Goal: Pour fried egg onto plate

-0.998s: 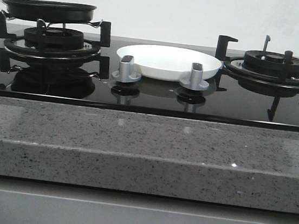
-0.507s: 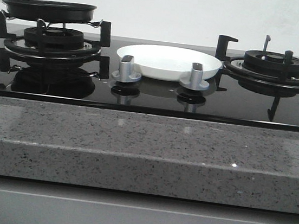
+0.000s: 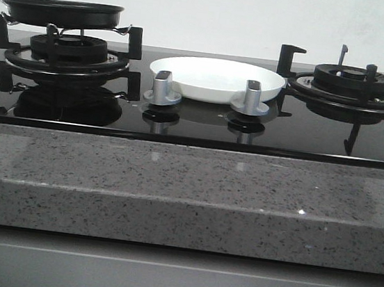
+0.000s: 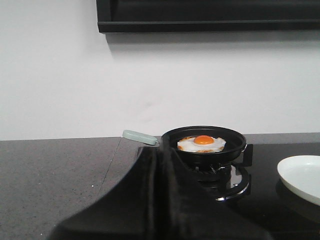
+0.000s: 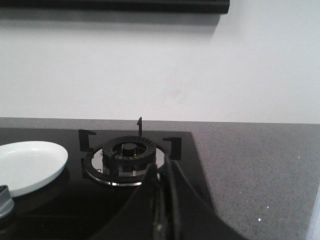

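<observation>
Inside the black round frying pan point(image 4: 204, 142) on the left burner point(image 3: 68, 53): fried egg point(image 4: 201, 143), flat white slab with browned edge and orange yolk at centre, seen only in the left wrist view; hidden by the pan wall in the front view. Pan seated on the black cast-iron pan supports, pale grey-green handle point(image 4: 140, 137) pointing away from the plate, toward the speckled grey stone counter point(image 3: 185, 195).

Beside the pan, apart from it: round shallow glossy white plate point(image 3: 217, 79), resting on the black glass hob surface point(image 3: 298, 132) between the two burners, nothing on it. Just in front of the plate: two silver control knobs point(image 3: 162, 88), upright, mirrored in the glass. Right burner point(image 3: 352, 83) bare, black ring and supports well apart from the pan.

Left gripper point(image 4: 159, 200): dark fingers pressed together, nothing between them, low in front of the pan and not touching it. Right gripper point(image 5: 165, 205): dark fingers likewise together, nothing held, in front of the right burner. Neither arm within the front view. Plain white wall behind; dark shelf edge point(image 4: 210, 20) above.
</observation>
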You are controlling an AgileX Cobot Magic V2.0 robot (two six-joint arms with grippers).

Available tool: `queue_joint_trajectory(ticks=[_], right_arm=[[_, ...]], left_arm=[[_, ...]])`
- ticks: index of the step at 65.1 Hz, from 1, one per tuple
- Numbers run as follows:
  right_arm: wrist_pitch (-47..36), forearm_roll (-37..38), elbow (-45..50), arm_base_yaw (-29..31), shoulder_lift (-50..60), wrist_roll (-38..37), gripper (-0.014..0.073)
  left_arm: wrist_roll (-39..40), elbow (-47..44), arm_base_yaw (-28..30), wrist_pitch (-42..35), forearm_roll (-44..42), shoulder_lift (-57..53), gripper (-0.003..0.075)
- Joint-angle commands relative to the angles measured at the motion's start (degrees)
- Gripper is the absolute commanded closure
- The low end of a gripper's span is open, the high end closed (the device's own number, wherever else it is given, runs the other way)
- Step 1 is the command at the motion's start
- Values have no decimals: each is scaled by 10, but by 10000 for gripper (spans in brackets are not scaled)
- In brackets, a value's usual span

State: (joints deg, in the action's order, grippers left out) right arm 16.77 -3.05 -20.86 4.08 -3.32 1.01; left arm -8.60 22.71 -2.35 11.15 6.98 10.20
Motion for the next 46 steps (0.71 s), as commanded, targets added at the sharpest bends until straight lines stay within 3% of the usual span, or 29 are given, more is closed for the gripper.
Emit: queue_joint_trajectory(ticks=[1, 12, 26, 31, 37, 41, 46], right_arm=[[3, -2, -76, 3, -56, 4, 660], [49, -2, -158, 3, -149, 4, 660], [65, -2, -173, 2, -182, 4, 643], [61, -2, -173, 2, -182, 4, 552], [61, -2, -173, 2, -182, 4, 312], [60, -2, -173, 2, -182, 4, 95], [59, -2, -173, 2, -182, 4, -35]], left_arm=[[4, 72, 0, -4, -9, 85, 740], [4, 134, 0, -6, -9, 190, 739], [4, 143, 0, -9, -12, 209, 739], [4, 143, 0, -12, -12, 210, 734], [4, 143, 0, -20, -12, 210, 650], [4, 143, 0, -22, -12, 210, 491], [4, 143, 0, -22, -11, 210, 298]])
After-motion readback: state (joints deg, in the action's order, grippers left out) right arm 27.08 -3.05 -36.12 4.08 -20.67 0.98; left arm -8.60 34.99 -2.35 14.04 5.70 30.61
